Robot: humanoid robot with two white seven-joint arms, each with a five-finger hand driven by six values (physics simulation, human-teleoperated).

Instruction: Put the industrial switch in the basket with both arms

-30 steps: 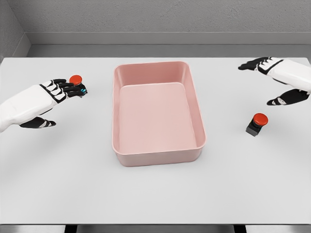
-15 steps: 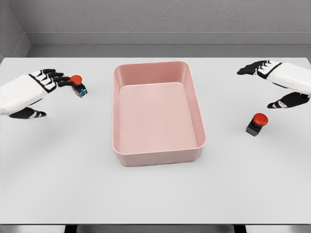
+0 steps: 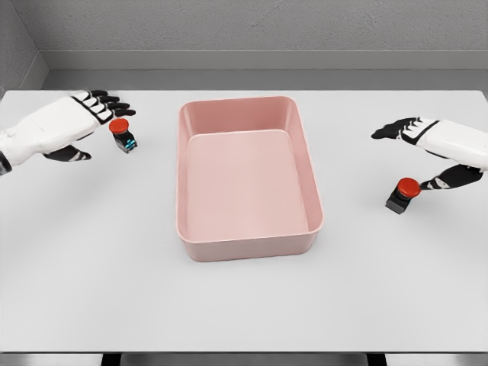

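Pink basket, red-capped black switches, white table.

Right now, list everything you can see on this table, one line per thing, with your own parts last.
basket: one, pink, empty, middle of the table.
left switch: one, red button on a dark base with a blue-green mark, left of the basket, standing on the table.
right switch: one, red button on a black base, right of the basket, standing on the table.
table: one, white, under everything.
wall: grey, behind the table.
left hand: one, white with black fingers, open, just left of and above the left switch, not gripping it.
right hand: one, white with black fingers, open, thumb close to the right switch.
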